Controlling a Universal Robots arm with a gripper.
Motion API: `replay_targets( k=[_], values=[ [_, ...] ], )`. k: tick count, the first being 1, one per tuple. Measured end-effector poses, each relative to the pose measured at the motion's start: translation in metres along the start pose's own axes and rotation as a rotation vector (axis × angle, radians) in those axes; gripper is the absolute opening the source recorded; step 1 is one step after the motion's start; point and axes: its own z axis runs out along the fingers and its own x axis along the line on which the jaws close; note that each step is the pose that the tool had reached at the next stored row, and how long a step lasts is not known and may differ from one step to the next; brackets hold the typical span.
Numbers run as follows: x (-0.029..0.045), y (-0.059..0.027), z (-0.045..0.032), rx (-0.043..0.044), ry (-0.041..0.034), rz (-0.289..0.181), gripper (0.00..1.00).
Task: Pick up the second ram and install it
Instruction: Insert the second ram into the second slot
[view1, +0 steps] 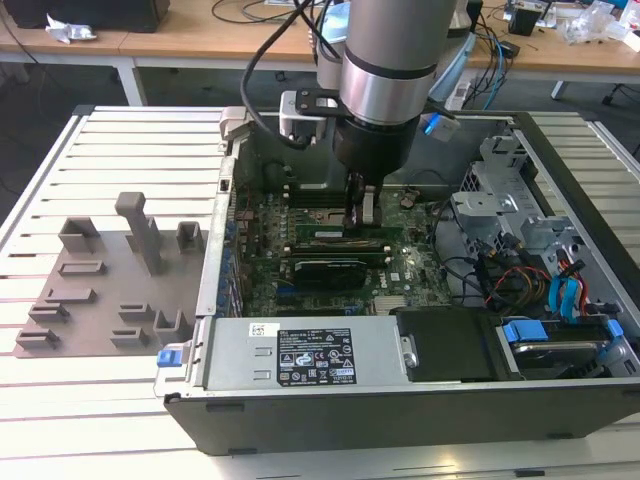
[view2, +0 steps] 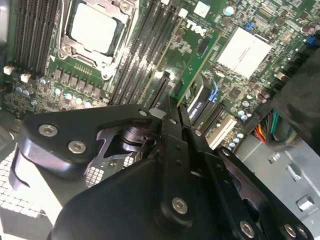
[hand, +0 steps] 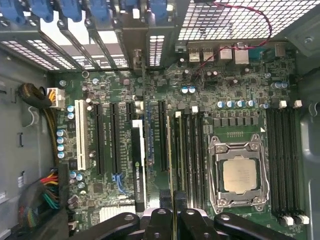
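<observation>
We had the gripper (view2: 172, 107) clamped on the memory stick (view2: 196, 67), edge-down over the slots just beside the processor socket (view2: 97, 27). Pickup looked done; seating it in a slot (hand: 188, 155) remained.

The arm (view1: 385, 60) comes straight down from the exterior view's upper middle, its gripper (view1: 358, 222) pointing down with fingers (hand: 159, 216) drawn close together.
</observation>
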Motion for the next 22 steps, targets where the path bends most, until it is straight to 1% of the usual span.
replay_targets(
  k=[2,5,6,8,10,14,16,18,21,22],
  values=[
    [-0.0045,0.0001,0.0027,0.0000,-0.0003,0.000,0.13],
    [-0.0154,0.0005,0.0083,0.0000,-0.0003,0.000,0.13],
    [-0.0209,0.0006,0.0110,0.0000,-0.0001,0.000,0.13],
    [-0.0242,0.0007,0.0132,0.0000,-0.0002,0.000,0.13],
    [-0.0304,0.0006,0.0192,0.0000,-0.0002,0.000,0.13],
    [-0.0354,-0.0002,0.0287,-0.0001,-0.0002,0.000,0.13],
    [-0.0363,-0.0005,0.0321,-0.0002,-0.0002,0.000,0.13],
    [-0.0378,-0.0008,0.0408,-0.0003,-0.0001,0.000,0.13],
    [-0.0420,-0.0013,0.0493,-0.0004,-0.0001,0.000,0.13],
    [-0.0436,-0.0018,0.0535,-0.0004,-0.0003,0.000,0.13]
  ],
)
